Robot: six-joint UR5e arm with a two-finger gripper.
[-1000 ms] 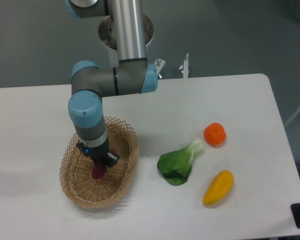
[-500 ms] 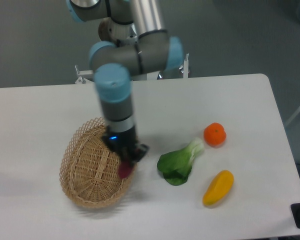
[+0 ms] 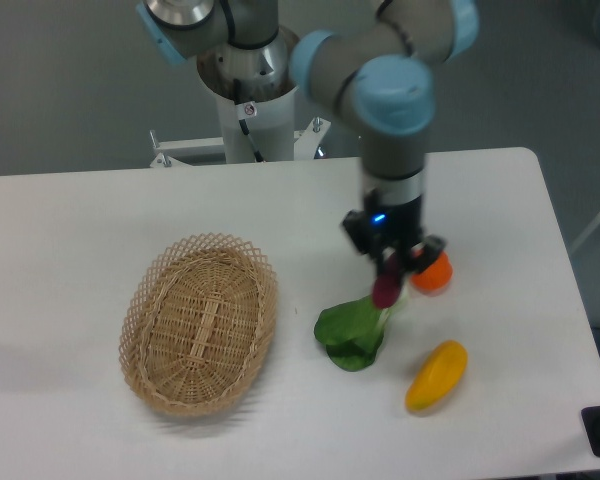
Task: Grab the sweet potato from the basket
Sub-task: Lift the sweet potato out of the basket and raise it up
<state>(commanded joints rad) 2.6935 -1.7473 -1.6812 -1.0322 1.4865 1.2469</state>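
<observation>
The reddish-purple sweet potato (image 3: 385,291) hangs upright in the air above the leafy green, with my gripper (image 3: 389,268) shut on its upper end. It is well to the right of the basket (image 3: 198,322), a tan oval wicker basket that lies empty on the left of the white table. My arm reaches down from the top of the view and hides part of the orange fruit behind the gripper.
A green bok choy (image 3: 353,333) lies right under the held tuber. A round orange fruit (image 3: 435,274) sits just right of the gripper. A yellow-orange pepper (image 3: 436,375) lies near the front right. The robot base (image 3: 248,100) stands at the table's back edge.
The gripper has lifted the sweet potato out of the basket and carried it to the right, from over the basket to above the bok choy. The basket is now empty.
</observation>
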